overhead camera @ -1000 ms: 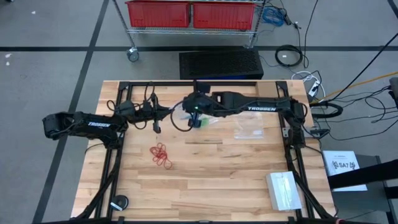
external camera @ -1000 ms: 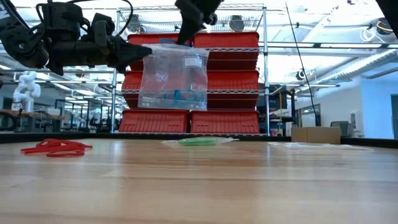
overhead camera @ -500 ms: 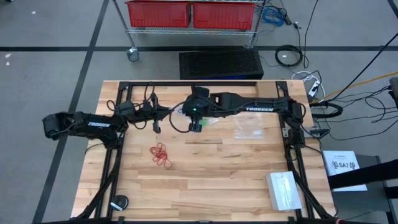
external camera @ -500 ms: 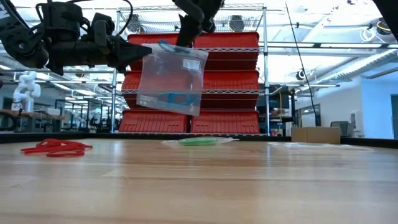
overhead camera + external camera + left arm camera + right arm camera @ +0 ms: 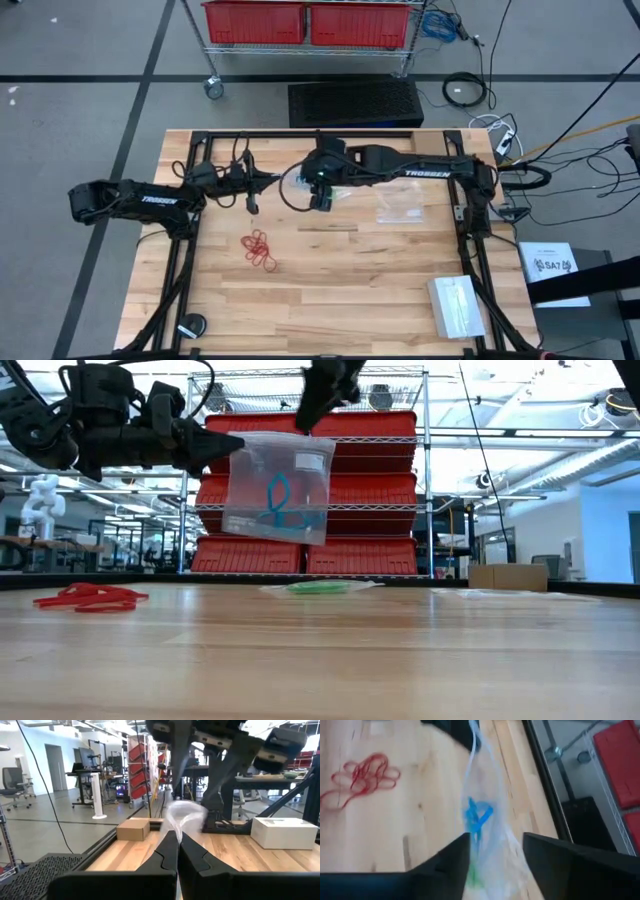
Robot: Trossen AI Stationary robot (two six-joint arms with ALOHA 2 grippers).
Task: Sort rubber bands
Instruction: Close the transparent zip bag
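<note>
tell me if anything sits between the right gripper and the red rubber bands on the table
Nothing visible on the bare wood between the right gripper and the red rubber bands. The clear bag hangs by that gripper, pinched by the left gripper.

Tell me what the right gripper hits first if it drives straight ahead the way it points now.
Most likely the clear bag with the blue rubber bands, hanging just beyond the right gripper and its open fingers, though the depth is hard to judge.

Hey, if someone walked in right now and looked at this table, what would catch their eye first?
Most likely the clear bag hanging in mid-air over the table's far middle, blue rubber bands inside, pinched at one edge by the shut left gripper. The right gripper sits just above it with its fingers apart. Next, the red rubber bands lie loose on the bare wood, left of centre.
</note>
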